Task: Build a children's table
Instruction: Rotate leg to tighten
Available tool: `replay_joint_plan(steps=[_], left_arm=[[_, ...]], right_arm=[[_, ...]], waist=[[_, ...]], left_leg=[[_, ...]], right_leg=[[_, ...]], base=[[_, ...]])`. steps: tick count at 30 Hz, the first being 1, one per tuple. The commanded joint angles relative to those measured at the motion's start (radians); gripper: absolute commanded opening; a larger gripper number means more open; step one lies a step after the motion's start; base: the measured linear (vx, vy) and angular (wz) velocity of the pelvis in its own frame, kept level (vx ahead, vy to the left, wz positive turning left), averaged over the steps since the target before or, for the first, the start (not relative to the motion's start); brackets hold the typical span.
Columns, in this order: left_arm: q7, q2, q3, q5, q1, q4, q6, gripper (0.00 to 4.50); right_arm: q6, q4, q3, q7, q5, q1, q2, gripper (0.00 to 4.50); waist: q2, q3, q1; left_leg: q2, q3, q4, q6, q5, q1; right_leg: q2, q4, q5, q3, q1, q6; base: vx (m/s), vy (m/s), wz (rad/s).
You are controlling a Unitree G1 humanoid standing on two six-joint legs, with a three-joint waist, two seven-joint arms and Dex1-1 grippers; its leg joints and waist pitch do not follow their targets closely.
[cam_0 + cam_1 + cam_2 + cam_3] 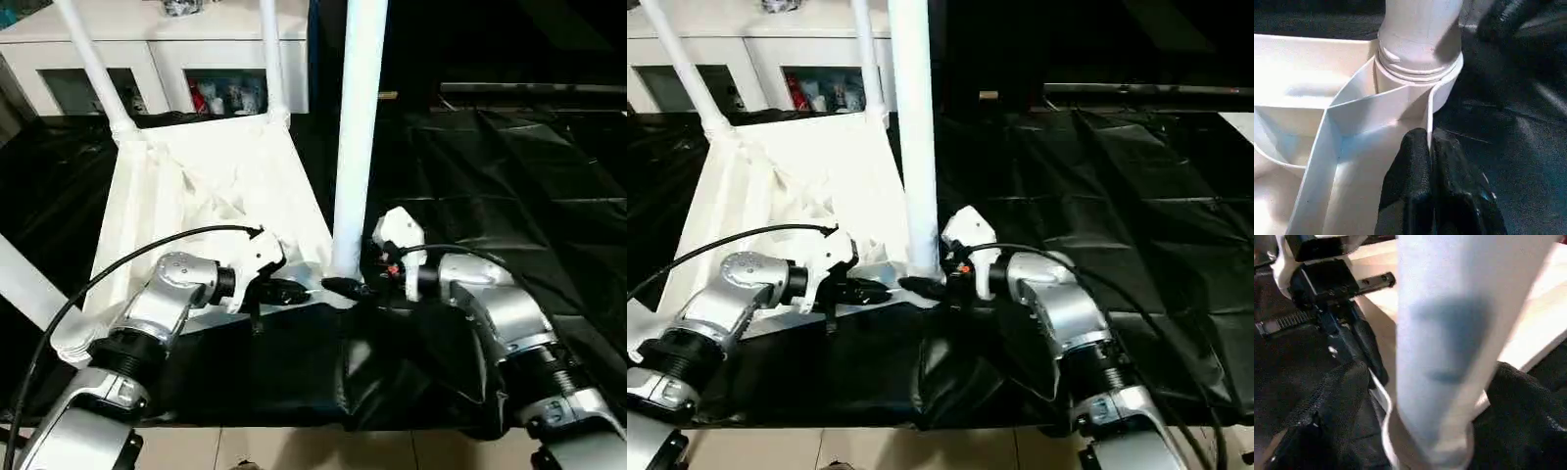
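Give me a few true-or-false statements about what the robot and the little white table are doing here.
1. The tabletop lies with its ribbed underside up. True.
2. The left gripper has its jaws shut on the tabletop's thin rim. True.
3. The right gripper sits far from the near leg. False: it is at that leg's base, jaws set wide on either side.
4. No legs stand in the tabletop. False: several stand upright in its corners.
5. The work table is draped in white. False: black.

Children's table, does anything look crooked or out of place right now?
Nothing stands out. The tabletop lies ribbed side up, the near leg stands straight in its corner socket, and the left gripper pinches the rim beside it.
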Motion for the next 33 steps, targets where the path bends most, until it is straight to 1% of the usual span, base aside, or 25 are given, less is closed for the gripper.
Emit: replay_joint_plan(steps=[1, 2, 4, 5, 6, 7, 8, 9, 10, 11, 12, 13, 14, 15, 16, 17, 18, 20, 21, 23, 24, 27, 29, 31, 33], left_arm=[[-0.029, 0.008, -0.007, -0.015, -0.003, -0.062, -0.015, 0.0], [-0.031, 0.011, -0.008, -0.016, 0.003, -0.074, -0.014, 0.0], [-0.031, 0.01, -0.004, -0.021, 0.01, -0.089, -0.004, 0.0], [-0.03, 0.009, -0.001, -0.024, 0.012, -0.094, 0.001, 0.0], [-0.03, 0.008, 0.0, -0.025, 0.014, -0.096, 0.003, 0.0], [-0.03, 0.008, 0.001, -0.025, 0.015, -0.097, 0.005, 0.0], [-0.034, 0.01, -0.002, -0.023, 0.02, -0.097, 0.007, 0.0], [-0.034, 0.01, -0.002, -0.023, 0.02, -0.097, 0.007, 0.0], [-0.039, 0.011, -0.003, -0.027, 0.028, -0.107, 0.017, 0.0], [-0.046, 0.013, -0.004, -0.029, 0.032, -0.114, 0.023, 0.0], [-0.047, 0.013, -0.005, -0.03, 0.033, -0.116, 0.024, 0.0], [-0.063, 0.017, -0.009, -0.036, 0.039, -0.137, 0.039, 0.0], [-0.063, 0.017, -0.009, -0.036, 0.039, -0.137, 0.039, 0.0], [-0.077, 0.02, -0.012, -0.042, 0.04, -0.156, 0.055, 0.0], [-0.079, 0.021, -0.013, -0.041, 0.039, -0.158, 0.057, 0.0], [-0.083, 0.021, -0.016, -0.039, 0.038, -0.159, 0.056, 0.0], [-0.084, 0.022, -0.018, -0.036, 0.038, -0.159, 0.055, 0.0], [-0.086, 0.021, -0.019, -0.033, 0.037, -0.16, 0.056, 0.0], [-0.086, 0.021, -0.019, -0.033, 0.037, -0.16, 0.056, 0.0], [-0.086, 0.019, -0.019, -0.03, 0.032, -0.154, 0.056, 0.0], [-0.085, 0.019, -0.019, -0.029, 0.031, -0.151, 0.056, 0.0], [-0.083, 0.015, -0.019, -0.026, 0.028, -0.149, 0.058, 0.0], [-0.081, 0.013, -0.019, -0.026, 0.028, -0.149, 0.06, 0.0], [-0.08, 0.011, -0.021, -0.027, 0.029, -0.148, 0.061, 0.0], [-0.077, 0.008, -0.02, -0.028, 0.031, -0.146, 0.062, 0.0]], right_arm=[[0.004, -0.044, -0.009, 0.013, 0.007, 0.017, -0.008, 4.04], [0.01, -0.062, -0.015, 0.018, 0.018, 0.027, -0.011, 4.04], [0.022, -0.088, -0.029, 0.037, 0.046, 0.044, -0.017, 4.04], [0.027, -0.095, -0.033, 0.045, 0.055, 0.049, -0.019, 4.04], [0.028, -0.097, -0.033, 0.046, 0.055, 0.053, -0.02, 4.04], [0.027, -0.097, -0.032, 0.046, 0.054, 0.055, -0.02, 4.04], [0.01, -0.092, -0.023, 0.056, 0.053, 0.06, -0.022, 4.04], [0.01, -0.092, -0.023, 0.056, 0.053, 0.06, -0.022, 4.04], [-0.002, -0.083, -0.018, 0.056, 0.054, 0.063, -0.019, 4.04], [-0.008, -0.076, -0.017, 0.055, 0.052, 0.062, -0.016, 4.04], [-0.009, -0.075, -0.017, 0.054, 0.052, 0.062, -0.016, 4.04], [-0.013, -0.06, -0.017, 0.04, 0.045, 0.055, -0.009, 4.04], [-0.013, -0.06, -0.017, 0.04, 0.045, 0.055, -0.009, 4.04], [-0.03, -0.026, -0.007, 0.024, 0.019, 0.043, -0.007, 4.04], [-0.044, -0.009, -0.002, 0.02, 0.007, 0.039, -0.008, 4.04], [-0.054, 0.002, 0.002, 0.02, -0.001, 0.036, -0.008, 4.04], [-0.06, 0.012, 0.005, 0.02, -0.004, 0.034, -0.006, 4.04], [-0.065, 0.023, 0.006, 0.02, -0.006, 0.028, -0.002, 3.78], [-0.065, 0.024, 0.007, 0.02, -0.006, 0.028, -0.001, 3.78], [-0.073, 0.036, 0.01, 0.023, -0.009, 0.018, 0.003, 3.58], [-0.074, 0.037, 0.01, 0.026, -0.008, 0.017, 0.004, 3.58], [-0.08, 0.044, 0.007, 0.031, -0.004, 0.012, 0.008, 3.23], [-0.083, 0.048, 0.004, 0.034, 0.001, 0.011, 0.011, 3.2], [-0.09, 0.049, 0.002, 0.044, 0.007, 0.013, 0.011, 2.91], [-0.088, 0.043, 0.002, 0.054, 0.015, 0.021, 0.014, 2.79]], waist=[[0.007, -0.082, 0.002], [0.003, -0.082, 0.001], [0.005, -0.082, 0.001], [0.003, -0.082, 0.001], [-0.002, -0.081, 0.001], [0.0, -0.08, 0.001], [-0.002, -0.078, 0.001], [-0.001, -0.077, 0.001], [0.003, -0.077, 0.002], [0.003, -0.077, 0.001], [0.003, -0.078, 0.002], [0.005, -0.078, 0.002], [0.001, -0.078, 0.003], [-0.001, -0.08, 0.002], [0.0, -0.078, 0.001], [-0.003, -0.077, 0.002], [-0.002, -0.078, 0.004], [-0.001, -0.079, 0.005], [0.001, -0.079, 0.004], [0.001, -0.08, 0.004], [0.0, -0.08, 0.004], [0.0, -0.079, 0.004], [0.0, -0.079, 0.005], [-0.001, -0.079, 0.005], [-0.002, -0.079, 0.006]], left_leg=[[0.033, -0.013, -0.055, 0.061, -0.089, 0.018], [0.033, -0.012, -0.055, 0.069, -0.084, 0.017], [0.034, -0.013, -0.055, 0.074, -0.089, 0.017], [0.035, -0.012, -0.055, 0.078, -0.093, 0.019], [0.035, -0.011, -0.056, 0.08, -0.094, 0.017], [0.035, -0.011, -0.057, 0.08, -0.097, 0.018], [0.036, -0.011, -0.058, 0.075, -0.107, 0.017], [0.036, -0.011, -0.059, 0.068, -0.117, 0.018], [0.036, -0.012, -0.059, 0.064, -0.12, 0.018], [0.037, -0.013, -0.06, 0.059, -0.122, 0.019], [0.036, -0.012, -0.059, 0.059, -0.116, 0.019], [0.036, -0.012, -0.059, 0.058, -0.115, 0.019], [0.035, -0.013, -0.059, 0.059, -0.11, 0.018], [0.036, -0.013, -0.059, 0.058, -0.107, 0.018], [0.034, -0.012, -0.059, 0.059, -0.107, 0.018], [0.034, -0.011, -0.058, 0.059, -0.105, 0.018], [0.034, -0.011, -0.058, 0.059, -0.105, 0.018], [0.034, -0.011, -0.057, 0.064, -0.095, 0.017], [0.034, -0.011, -0.057, 0.067, -0.095, 0.018], [0.034, -0.011, -0.056, 0.069, -0.093, 0.018], [0.033, -0.011, -0.055, 0.071, -0.091, 0.017], [0.034, -0.011, -0.056, 0.072, -0.099, 0.018], [0.034, -0.011, -0.056, 0.072, -0.098, 0.018], [0.034, -0.011, -0.056, 0.071, -0.102, 0.017], [0.034, -0.011, -0.056, 0.073, -0.099, 0.017]], right_leg=[[-0.051, -0.05, 0.171, 0.043, 0.065, -0.293], [-0.051, -0.051, 0.174, 0.043, 0.066, -0.293], [-0.053, -0.051, 0.16, 0.042, 0.065, -0.293], [-0.052, -0.052, 0.152, 0.043, 0.064, -0.296], [-0.053, -0.053, 0.134, 0.043, 0.064, -0.296], [-0.052, -0.054, 0.119, 0.043, 0.063, -0.294], [-0.053, -0.057, 0.095, 0.043, 0.062, -0.291], [-0.055, -0.059, 0.069, 0.044, 0.062, -0.288], [-0.055, -0.059, 0.063, 0.044, 0.062, -0.287], [-0.055, -0.059, 0.065, 0.045, 0.06, -0.286], [-0.054, -0.059, 0.073, 0.045, 0.061, -0.287], [-0.054, -0.057, 0.076, 0.045, 0.06, -0.288], [-0.053, -0.056, 0.083, 0.044, 0.061, -0.289], [-0.056, -0.054, 0.088, 0.044, 0.06, -0.292], [-0.054, -0.056, 0.084, 0.044, 0.059, -0.293], [-0.053, -0.056, 0.077, 0.044, 0.059, -0.294], [-0.054, -0.057, 0.072, 0.045, 0.059, -0.292], [-0.053, -0.055, 0.086, 0.044, 0.06, -0.289], [-0.053, -0.055, 0.093, 0.044, 0.059, -0.289], [-0.052, -0.054, 0.101, 0.044, 0.06, -0.291], [-0.052, -0.053, 0.106, 0.044, 0.061, -0.291], [-0.052, -0.054, 0.094, 0.044, 0.06, -0.291], [-0.053, -0.054, 0.095, 0.044, 0.06, -0.292], [-0.052, -0.055, 0.088, 0.044, 0.06, -0.29], [-0.053, -0.054, 0.087, 0.044, 0.061, -0.289]], base=[[0.0, 0.0, 0.0], [0.0, 0.0, 0.0], [0.0, 0.0, 0.0], [0.0, 0.0, 0.0], [0.0, 0.0, 0.0], [0.0, 0.0, 0.0], [0.0, 0.0, 0.0], [0.0, 0.0, 0.0], [0.0, 0.0, 0.0], [0.0, 0.0, 0.0], [0.0, 0.0, 0.0], [0.0, 0.0, 0.0], [0.0, 0.0, 0.0], [0.0, 0.0, 0.0], [0.0, 0.0, 0.0], [0.0, 0.0, 0.0], [0.0, 0.0, 0.0], [0.0, 0.0, 0.0], [0.0, 0.0, 0.0], [0.0, 0.0, 0.0], [0.0, 0.0, 0.0], [0.0, 0.0, 0.0], [0.0, 0.0, 0.0], [0.0, 0.0, 0.0], [0.0, 0.0, 0.0]])
